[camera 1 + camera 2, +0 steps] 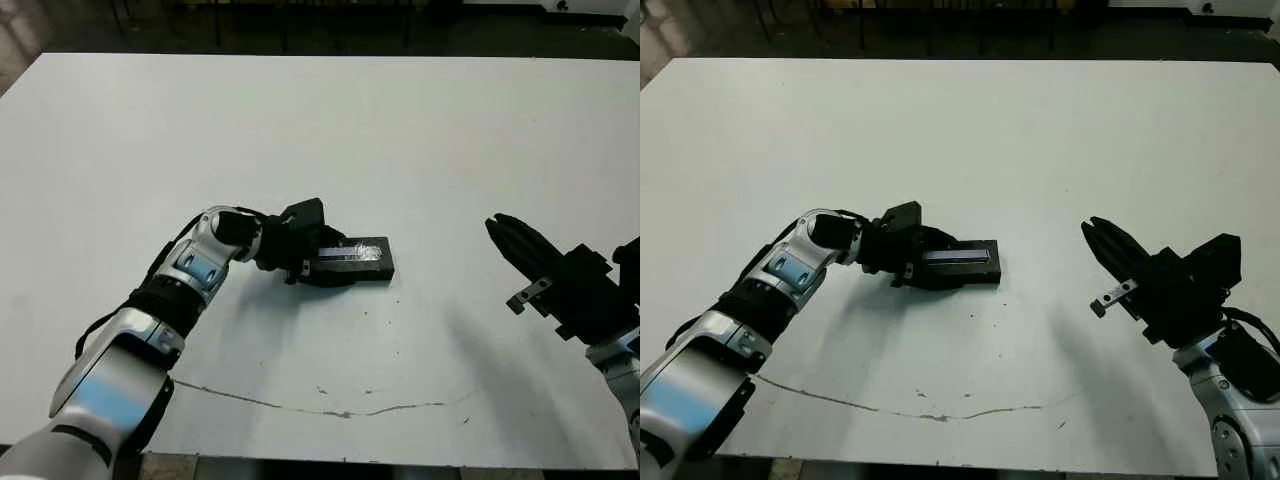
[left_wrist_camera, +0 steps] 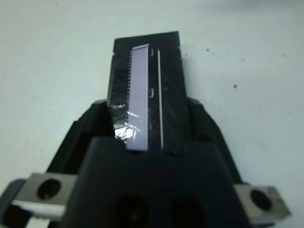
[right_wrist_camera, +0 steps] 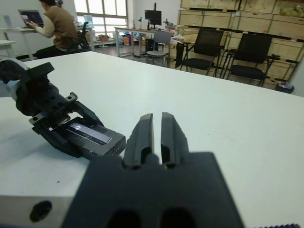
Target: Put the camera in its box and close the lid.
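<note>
The lid [image 1: 356,256], black with a silvery label strip, lies flat at the middle of the white table. My left gripper [image 1: 318,260] holds its left end, one finger against each long side, as the left wrist view shows around the lid [image 2: 147,85]. Neither the box nor the camera shows; whatever lies beneath the lid is hidden. My right gripper [image 1: 497,228] hovers apart at the right with its fingers [image 3: 142,135] pressed together on nothing, pointing toward the lid [image 3: 90,134].
A thin dark crack line [image 1: 330,410] runs across the table near its front edge. In the right wrist view, black chairs [image 3: 249,52] and a seated person [image 3: 54,26] at a desk lie beyond the table's far side.
</note>
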Motion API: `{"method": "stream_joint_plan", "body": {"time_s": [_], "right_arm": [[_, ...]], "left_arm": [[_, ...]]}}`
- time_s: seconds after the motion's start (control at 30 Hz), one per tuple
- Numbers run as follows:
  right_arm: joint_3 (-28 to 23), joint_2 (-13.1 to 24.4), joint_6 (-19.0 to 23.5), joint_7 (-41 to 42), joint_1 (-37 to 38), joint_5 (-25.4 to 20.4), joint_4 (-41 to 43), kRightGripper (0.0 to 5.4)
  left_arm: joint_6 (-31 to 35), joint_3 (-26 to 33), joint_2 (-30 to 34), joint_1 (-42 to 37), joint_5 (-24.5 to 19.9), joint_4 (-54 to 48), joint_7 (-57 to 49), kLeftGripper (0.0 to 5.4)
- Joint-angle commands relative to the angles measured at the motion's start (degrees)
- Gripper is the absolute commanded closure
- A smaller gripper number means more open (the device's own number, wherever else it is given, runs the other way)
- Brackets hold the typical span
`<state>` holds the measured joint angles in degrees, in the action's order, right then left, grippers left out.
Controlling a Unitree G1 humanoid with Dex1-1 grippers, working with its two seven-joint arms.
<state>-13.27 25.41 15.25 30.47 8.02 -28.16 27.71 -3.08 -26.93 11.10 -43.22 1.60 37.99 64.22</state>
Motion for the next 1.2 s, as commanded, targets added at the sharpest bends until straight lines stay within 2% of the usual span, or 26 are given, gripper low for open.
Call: {"method": "stream_joint_plan", "body": {"time_s": [0.03,0.17,0.53,0.7,0.9,1.2], "right_arm": [[-0.27,0.57,0.84,-0.22,0.95,0.11,0.37,5.4],[-0.4,0.35,0.85,-0.24,1.05,-0.24,-0.04,5.4],[-0.5,0.21,0.14,-0.14,1.28,-0.25,0.06,5.4],[-0.59,0.56,1.38,-0.91,1.59,-0.41,1.5,5.4],[-0.39,0.68,1.21,-0.68,1.14,-0.12,0.6,5.4],[-0.39,0.9,1.56,-1.04,1.01,-0.03,1.64,5.4]], "left_arm": [[3.29,-7.03,-4.63,2.12,5.69,0.93,0.67,2.61],[7.79,-7.59,-2.86,1.89,5.44,-1.0,3.01,2.61],[2.09,-5.27,4.56,3.97,5.1,-0.49,3.1,0.76],[-1.48,-3.47,7.84,5.34,5.23,0.55,1.88,0.01],[-3.56,-1.16,11.57,7.78,5.03,1.49,0.63,0.01],[-4.31,5.19,20.37,14.14,1.75,-1.08,-1.19,0.01]]}}
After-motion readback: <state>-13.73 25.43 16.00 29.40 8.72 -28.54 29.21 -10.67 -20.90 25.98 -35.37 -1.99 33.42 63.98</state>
